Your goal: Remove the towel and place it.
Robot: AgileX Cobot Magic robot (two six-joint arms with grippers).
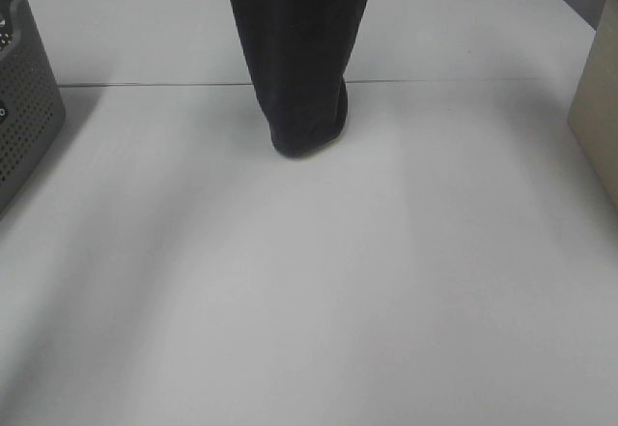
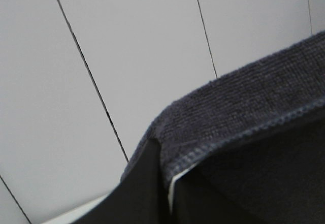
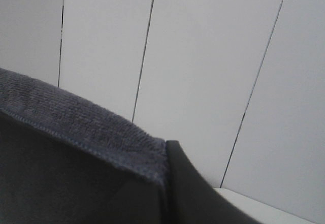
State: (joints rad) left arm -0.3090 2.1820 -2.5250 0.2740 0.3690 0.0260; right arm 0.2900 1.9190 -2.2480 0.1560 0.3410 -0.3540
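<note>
Left gripper (image 2: 163, 183) clamped shut on towel (image 2: 244, 107) hem; right gripper (image 3: 166, 188) pinches hem too, jaws closed. Towel hangs below both, bunched lower end apparently in the air above white table (image 1: 309, 300), between grey basket (image 1: 24, 107) and tan box (image 1: 599, 107).

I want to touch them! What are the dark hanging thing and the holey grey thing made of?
The towel looks like soft dark terry cloth: fuzzy loops and a stitched hem show close up. The basket seems matte grey plastic, with neat rows of small holes.
</note>
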